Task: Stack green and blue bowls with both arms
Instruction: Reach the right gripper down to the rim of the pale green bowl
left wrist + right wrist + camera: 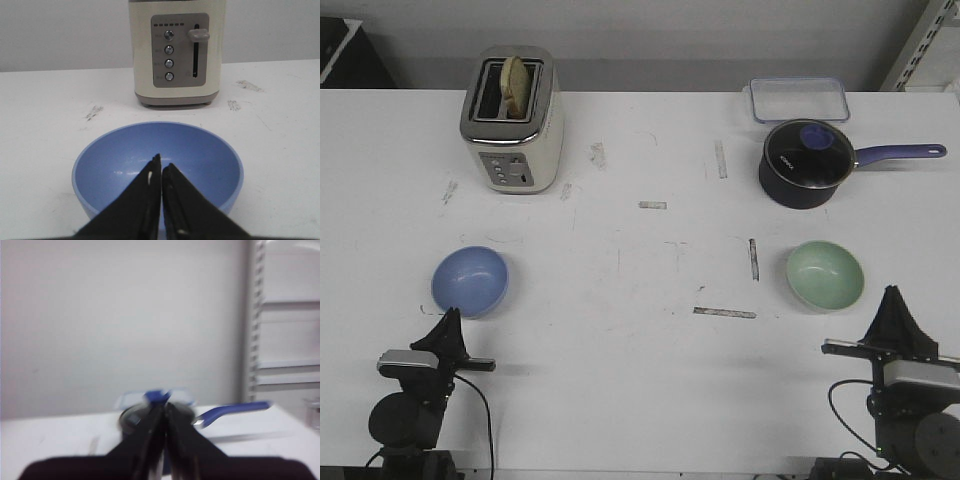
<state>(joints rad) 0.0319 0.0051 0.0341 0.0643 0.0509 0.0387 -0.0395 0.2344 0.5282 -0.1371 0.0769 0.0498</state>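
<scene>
On the white table stand two bowls, one blue and one green, both upright with their open mouths facing up; being round, neither has a long axis to speak of. The blue bowl sits on the left side of the table, just ahead of the left gripper, close to it but not touching in the front view. In the left wrist view the same bowl fills the ground right beyond the closed fingertips, which are pressed together with nothing between them. The green bowl sits on the right side, just ahead of the right gripper, a little toward the table's middle from it and apart from it. The right gripper's fingers also meet, holding nothing, and its wrist view is blurred. Farther back there is one cream toaster with one slice of bread in a slot, one dark saucepan with a blue handle and a glass lid, and one clear plastic container behind it. The two bowls lie well apart from each other.
</scene>
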